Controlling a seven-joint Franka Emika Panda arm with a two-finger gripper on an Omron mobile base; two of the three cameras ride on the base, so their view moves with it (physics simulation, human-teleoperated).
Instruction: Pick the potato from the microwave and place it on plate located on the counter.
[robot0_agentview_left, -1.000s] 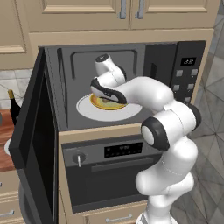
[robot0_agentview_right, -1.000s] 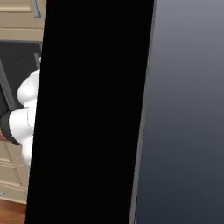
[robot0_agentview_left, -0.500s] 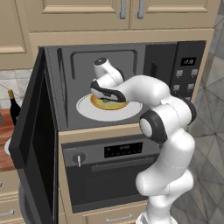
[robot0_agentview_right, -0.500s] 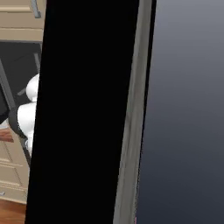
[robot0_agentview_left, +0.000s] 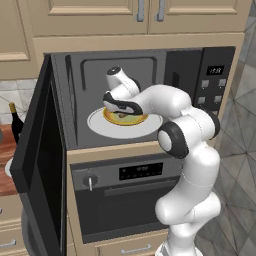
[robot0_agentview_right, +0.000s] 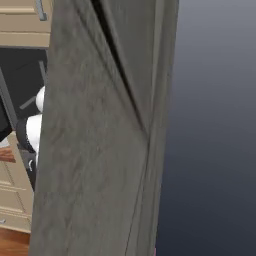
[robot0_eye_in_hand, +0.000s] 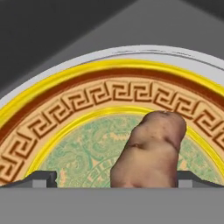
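Note:
The microwave (robot0_agentview_left: 210, 75) stands open, its black door (robot0_agentview_left: 42, 170) swung out to the left. Inside, on the white turntable, a yellow-rimmed greenish dish (robot0_agentview_left: 136, 120) holds the brown lumpy potato (robot0_agentview_left: 121, 116). My gripper (robot0_agentview_left: 120, 110) hangs low over the dish, open. In the hand view the potato (robot0_eye_in_hand: 151, 148) lies lengthwise between the two dark fingertips (robot0_eye_in_hand: 38, 178), the right one up against it and the left one apart from it. Past the door's lower left edge, a sliver of the white plate (robot0_agentview_left: 7, 168) shows on the reddish-brown counter (robot0_agentview_left: 4, 145).
A dark wine bottle (robot0_agentview_left: 15, 121) stands on the counter left of the door. Below the microwave is a knobbed oven (robot0_agentview_left: 125, 200). A grey wall panel (robot0_agentview_right: 100, 150) blocks most of the right base view, with part of my white arm (robot0_agentview_right: 35, 131) at its left.
The arm's elbow has swung a little to the left and the hand has settled closer over the dish. The jaws have stayed open.

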